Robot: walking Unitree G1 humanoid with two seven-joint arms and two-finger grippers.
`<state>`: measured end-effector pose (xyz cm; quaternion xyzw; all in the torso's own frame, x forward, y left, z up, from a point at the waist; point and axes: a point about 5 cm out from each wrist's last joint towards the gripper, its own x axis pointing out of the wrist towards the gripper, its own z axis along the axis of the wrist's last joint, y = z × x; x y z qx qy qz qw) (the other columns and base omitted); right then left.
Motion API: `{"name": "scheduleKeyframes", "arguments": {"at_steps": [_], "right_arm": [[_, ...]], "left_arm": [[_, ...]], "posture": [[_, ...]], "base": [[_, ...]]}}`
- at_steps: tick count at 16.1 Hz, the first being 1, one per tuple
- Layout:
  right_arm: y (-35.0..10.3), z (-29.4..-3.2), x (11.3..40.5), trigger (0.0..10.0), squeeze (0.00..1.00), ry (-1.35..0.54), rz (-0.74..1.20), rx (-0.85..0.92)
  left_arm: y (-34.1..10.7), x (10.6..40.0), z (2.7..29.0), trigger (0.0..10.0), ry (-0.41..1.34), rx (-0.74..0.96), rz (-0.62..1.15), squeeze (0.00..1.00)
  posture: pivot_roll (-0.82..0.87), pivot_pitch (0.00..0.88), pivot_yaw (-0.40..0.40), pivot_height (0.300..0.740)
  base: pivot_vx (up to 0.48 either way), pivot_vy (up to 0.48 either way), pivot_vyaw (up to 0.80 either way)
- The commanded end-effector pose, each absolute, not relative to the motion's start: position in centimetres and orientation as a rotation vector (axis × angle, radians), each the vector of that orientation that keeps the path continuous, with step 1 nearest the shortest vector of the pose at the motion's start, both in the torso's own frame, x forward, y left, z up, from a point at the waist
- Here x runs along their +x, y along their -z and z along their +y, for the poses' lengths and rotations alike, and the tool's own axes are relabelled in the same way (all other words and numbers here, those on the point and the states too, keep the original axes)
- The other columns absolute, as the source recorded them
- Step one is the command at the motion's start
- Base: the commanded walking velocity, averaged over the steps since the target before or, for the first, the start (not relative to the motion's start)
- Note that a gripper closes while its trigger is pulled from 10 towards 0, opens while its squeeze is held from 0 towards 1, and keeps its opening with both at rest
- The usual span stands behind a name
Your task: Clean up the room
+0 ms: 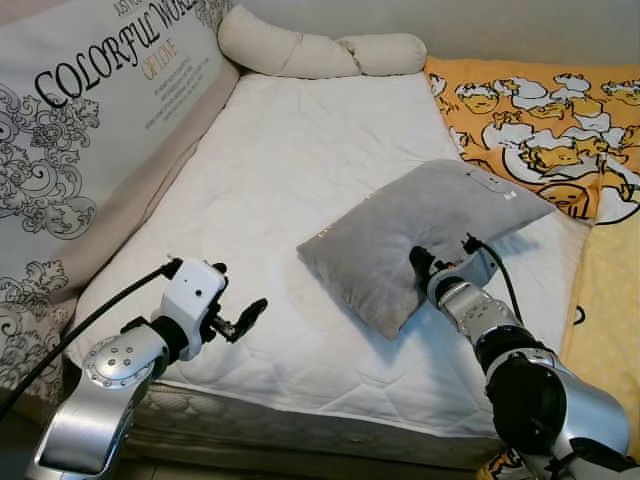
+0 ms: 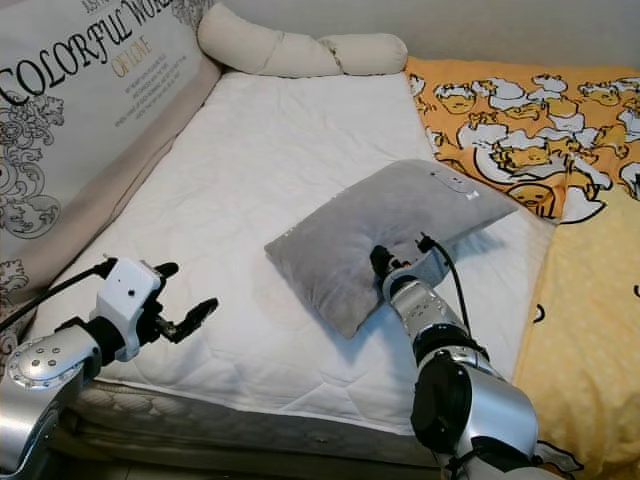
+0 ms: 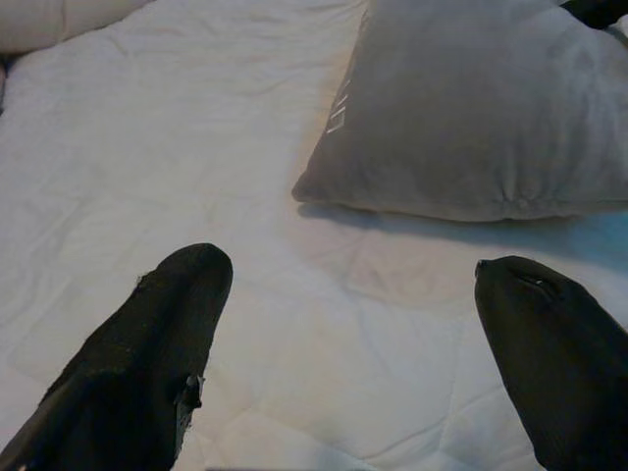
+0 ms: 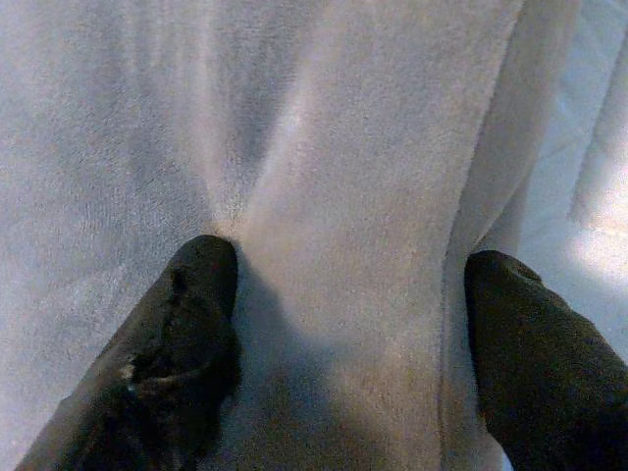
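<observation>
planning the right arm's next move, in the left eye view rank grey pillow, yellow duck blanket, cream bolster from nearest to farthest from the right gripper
1. grey pillow: right gripper presses into its near edge, a fold between its fingers.
2. yellow duck blanket: farther back, on the robot's right.
3. cream bolster: farthest, at the mattress head.

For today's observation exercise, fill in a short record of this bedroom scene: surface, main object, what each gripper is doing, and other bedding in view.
surface: white mattress
main object: grey pillow, lying toward the robot's right on the mattress
right gripper: at the pillow's near edge, a fold of its fabric bunched between the spread fingers; not clamped shut
left gripper: open, hovering over bare mattress, apart from the pillow
other bedding: yellow cartoon-print blanket on the right; cream bolster at the far end; printed cushion along the left
</observation>
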<state>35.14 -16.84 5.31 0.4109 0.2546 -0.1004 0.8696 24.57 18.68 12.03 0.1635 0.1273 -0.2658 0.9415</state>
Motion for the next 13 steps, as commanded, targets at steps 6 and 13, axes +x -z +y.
{"name": "scheduleKeyframes", "arguments": {"at_steps": [6,13], "right_arm": [[-6.1,-16.0,35.8,0.0,0.0,0.189,0.534,0.88],[-6.8,-16.4,36.2,0.0,0.0,0.185,0.515,0.856]], "left_arm": [[-12.3,24.5,18.4,10.0,0.55,0.331,0.257,0.0],[-11.9,24.3,18.4,10.0,0.541,0.317,0.271,0.0]], "posture": [[0.08,0.0,0.022,0.74],[0.07,0.0,0.009,0.74]], "base": [[0.0,0.0,0.0],[0.0,0.0,0.0]]}}
